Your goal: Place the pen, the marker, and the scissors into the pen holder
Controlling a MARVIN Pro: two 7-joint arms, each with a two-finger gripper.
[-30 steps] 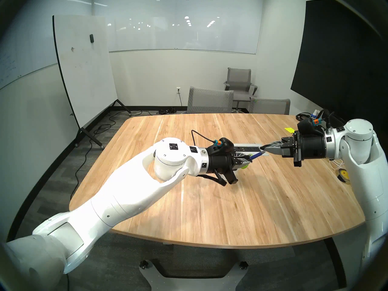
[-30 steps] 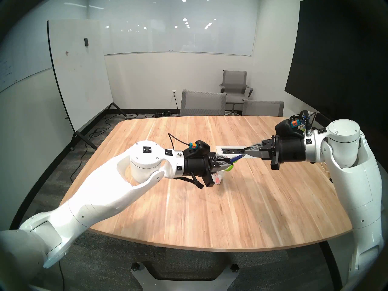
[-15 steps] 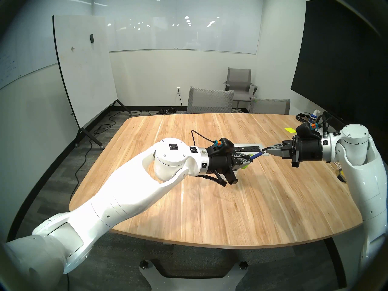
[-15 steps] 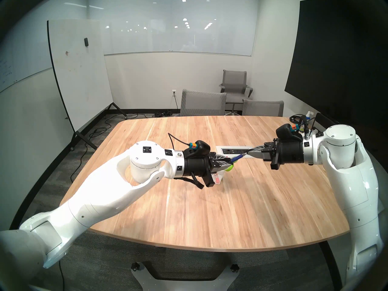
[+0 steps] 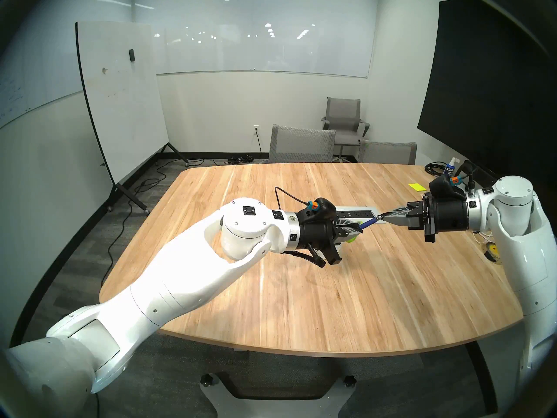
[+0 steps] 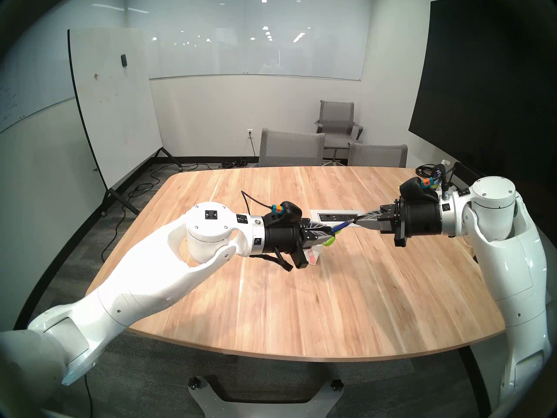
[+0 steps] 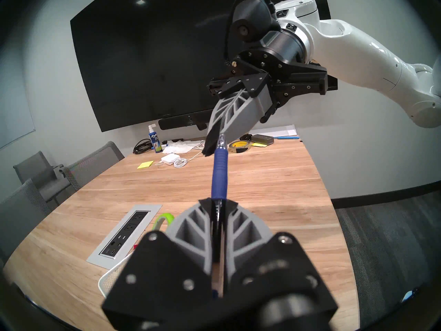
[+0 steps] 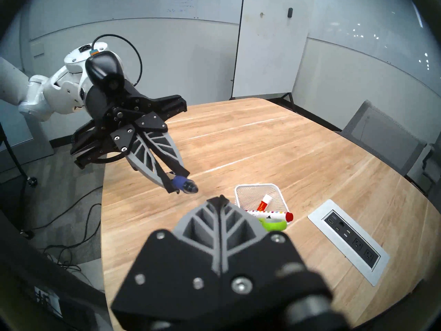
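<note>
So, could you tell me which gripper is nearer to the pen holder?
Left. The left gripper hangs just above the pen holder, gripping the pen; the right gripper hangs farther off.

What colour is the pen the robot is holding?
Blue, with a silver tip. The pen shows best in the left wrist view.

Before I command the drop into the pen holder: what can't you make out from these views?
- scissors: only a green handle shows; the grippers hide the blades.
- pen holder: head views, left gripper covers most.
- pen: rear end hidden between that gripper's fingers.
</note>
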